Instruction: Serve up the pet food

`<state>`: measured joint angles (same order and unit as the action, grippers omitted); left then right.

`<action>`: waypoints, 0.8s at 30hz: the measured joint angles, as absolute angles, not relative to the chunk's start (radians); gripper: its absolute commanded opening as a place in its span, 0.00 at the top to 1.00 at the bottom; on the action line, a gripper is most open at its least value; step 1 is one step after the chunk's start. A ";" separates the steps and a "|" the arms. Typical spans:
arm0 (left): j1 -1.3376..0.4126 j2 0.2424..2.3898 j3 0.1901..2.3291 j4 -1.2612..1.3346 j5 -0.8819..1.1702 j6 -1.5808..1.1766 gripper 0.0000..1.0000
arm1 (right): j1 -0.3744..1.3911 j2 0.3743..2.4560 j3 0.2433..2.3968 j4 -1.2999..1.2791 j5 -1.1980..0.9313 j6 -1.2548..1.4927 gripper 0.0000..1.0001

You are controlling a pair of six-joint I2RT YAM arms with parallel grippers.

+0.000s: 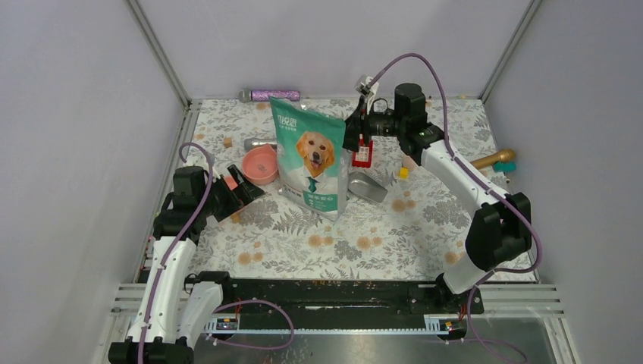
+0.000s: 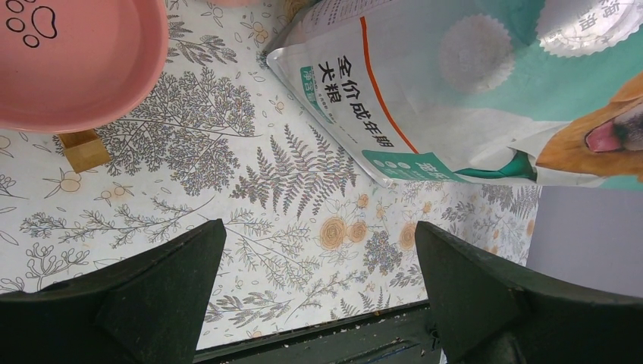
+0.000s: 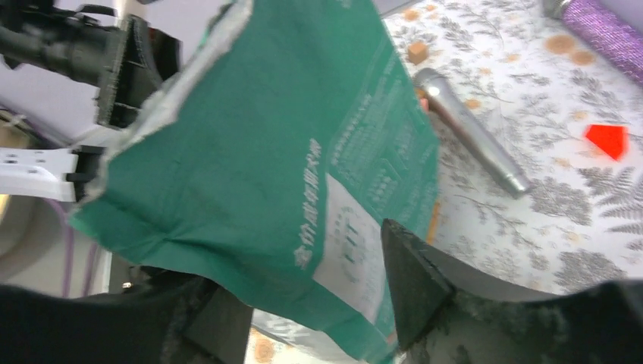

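On the flower-patterned desk (image 1: 318, 250), the pet food was hidden from view; the teal dog-picture bag (image 1: 312, 155) stood upright at its middle. The right jaws straddled the bag's top edge, apart. The left jaws gaped wide beside 1 pink bowl (image 1: 260, 164).

This is a robot lab cell. Plain grey wall panels (image 1: 334, 38) on metal posts (image 1: 158, 51) stand behind and beside the teal bag (image 1: 312, 155). A floral mat (image 1: 356, 227) covers the surface (image 1: 515, 299) under it; a black mounting rail (image 1: 341, 292) lies in front.
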<state>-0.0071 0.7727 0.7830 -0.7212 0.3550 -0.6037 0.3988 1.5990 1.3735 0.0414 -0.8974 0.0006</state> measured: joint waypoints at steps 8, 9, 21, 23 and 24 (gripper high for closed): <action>-0.006 0.773 0.783 -0.721 0.355 -0.604 0.01 | 0.421 1.607 1.271 0.331 -0.957 0.224 1.00; -0.006 0.773 0.783 -0.721 0.355 -0.604 0.01 | 0.424 1.591 1.217 0.401 -0.931 0.286 1.00; -0.006 0.794 0.774 -0.708 0.376 -0.604 0.01 | 0.709 1.081 0.852 0.250 -0.235 0.468 1.00; -0.006 0.795 0.774 -0.708 0.381 -0.603 0.01 | 0.773 1.030 0.857 0.160 -0.113 0.477 1.00; -0.006 0.795 0.774 -0.707 0.382 -0.603 0.01 | 0.797 1.015 0.870 0.113 -0.064 0.480 1.00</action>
<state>-0.0063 0.7948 0.7742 -0.7071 0.3817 -0.6033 0.7971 1.0145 0.8700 0.1135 -0.0639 0.4801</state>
